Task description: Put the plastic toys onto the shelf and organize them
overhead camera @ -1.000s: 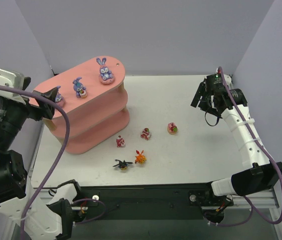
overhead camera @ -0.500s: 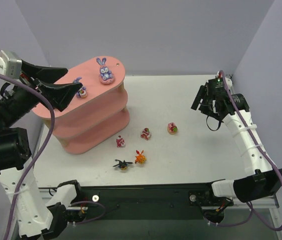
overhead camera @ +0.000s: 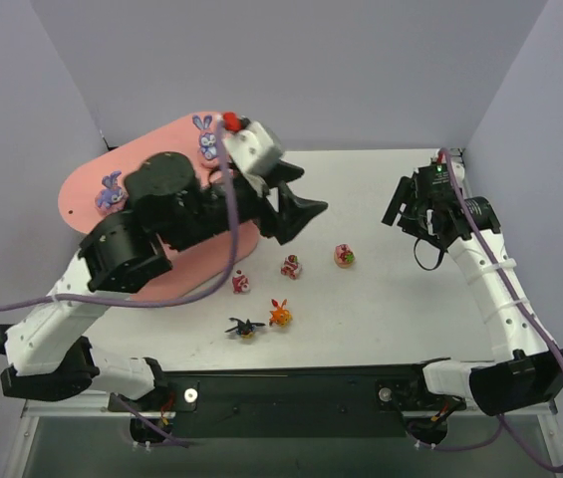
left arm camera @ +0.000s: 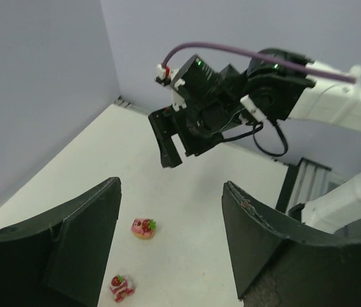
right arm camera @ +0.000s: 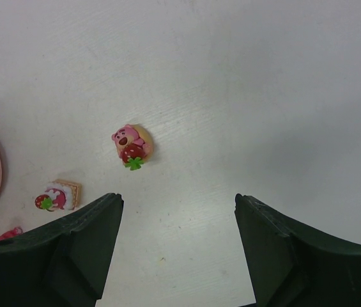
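1. From above, the shelf (overhead camera: 80, 189) stands at the left of the table (overhead camera: 381, 319). I count two bunnies on its top board: one bunny (overhead camera: 111, 192) near the left end and another bunny (overhead camera: 205, 139) at the far end. I think they stand there because that is their new home. My left arm lies across the shelf and hides part of it, so there may be more toys I cannot see.
2. I count five toys on the table: a bear toy (overhead camera: 344, 256), a strawberry toy (overhead camera: 291, 266), a red toy (overhead camera: 241, 284), an orange toy (overhead camera: 280, 314) and a black and yellow toy (overhead camera: 246, 327). They lie apart from each other, so I think each is easy to pick.
3. My left gripper (overhead camera: 299, 194) hangs just right of the shelf. My right gripper (overhead camera: 401, 207) is up at the right side, well apart from the toys.
4. From my left wrist, my left jaws are wide with nothing in them. Two toys show between them on the table, the bear toy (left arm camera: 144, 228) and the strawberry toy (left arm camera: 121, 287).
5. From my right wrist, my right jaws are wide and empty too. The bear toy (right arm camera: 131, 146) lies closest, so I think it is mine to grab.
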Motion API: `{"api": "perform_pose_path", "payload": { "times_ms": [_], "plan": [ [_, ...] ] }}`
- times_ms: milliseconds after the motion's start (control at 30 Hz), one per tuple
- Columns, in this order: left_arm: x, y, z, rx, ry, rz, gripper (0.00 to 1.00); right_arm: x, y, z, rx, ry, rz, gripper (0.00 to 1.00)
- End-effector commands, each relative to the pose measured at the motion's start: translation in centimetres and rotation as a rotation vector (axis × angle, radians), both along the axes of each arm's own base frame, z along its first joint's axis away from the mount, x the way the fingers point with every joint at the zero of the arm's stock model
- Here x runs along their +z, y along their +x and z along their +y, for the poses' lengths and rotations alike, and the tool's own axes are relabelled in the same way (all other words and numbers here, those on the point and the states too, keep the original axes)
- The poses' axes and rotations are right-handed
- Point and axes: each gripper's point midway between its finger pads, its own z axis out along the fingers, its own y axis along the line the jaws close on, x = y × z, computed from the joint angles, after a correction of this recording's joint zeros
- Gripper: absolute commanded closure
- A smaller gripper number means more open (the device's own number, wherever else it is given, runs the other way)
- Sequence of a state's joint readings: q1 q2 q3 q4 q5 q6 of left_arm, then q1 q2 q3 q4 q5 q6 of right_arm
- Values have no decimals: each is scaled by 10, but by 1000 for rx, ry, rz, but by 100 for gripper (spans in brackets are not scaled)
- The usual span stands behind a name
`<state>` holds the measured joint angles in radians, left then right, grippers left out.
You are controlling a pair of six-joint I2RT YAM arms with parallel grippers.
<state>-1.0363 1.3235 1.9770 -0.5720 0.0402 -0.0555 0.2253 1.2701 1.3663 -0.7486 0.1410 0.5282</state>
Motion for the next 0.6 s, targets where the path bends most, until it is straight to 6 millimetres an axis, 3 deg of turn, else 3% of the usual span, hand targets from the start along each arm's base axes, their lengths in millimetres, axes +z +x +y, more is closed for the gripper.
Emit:
{"api": "perform_pose_path", "payload": {
  "times_ms": [0, 67, 100, 267, 300, 367, 400, 567],
  "plan": [
    [-28, 26, 17, 337, 179, -85, 26, 5, -8, 11, 98, 31, -49, 27],
    [-40, 13, 4, 327, 202, -76, 26, 6, -11, 25, 222, 49, -87, 27],
    [-47, 10, 4, 338, 210, -69, 26, 5, -17, 45, 337, 114, -93, 27],
    [-41, 19, 35, 496, 132, -12, 25, 8, -47, 108, 707, 239, -211, 23],
    [-35, 20, 41, 518, 107, -11, 26, -6, -62, 126, 803, 240, -190, 22],
    [-25, 22, 60, 578, 61, -6, 26, -11, -74, 150, 915, 239, -216, 20],
    [-16, 21, 71, 593, 22, -6, 25, -27, -94, 170, 1013, 240, -184, 19],
    [-4, 24, 97, 674, -17, 6, 25, -60, -117, 209, 1147, 167, -172, 16]
  ]
}}
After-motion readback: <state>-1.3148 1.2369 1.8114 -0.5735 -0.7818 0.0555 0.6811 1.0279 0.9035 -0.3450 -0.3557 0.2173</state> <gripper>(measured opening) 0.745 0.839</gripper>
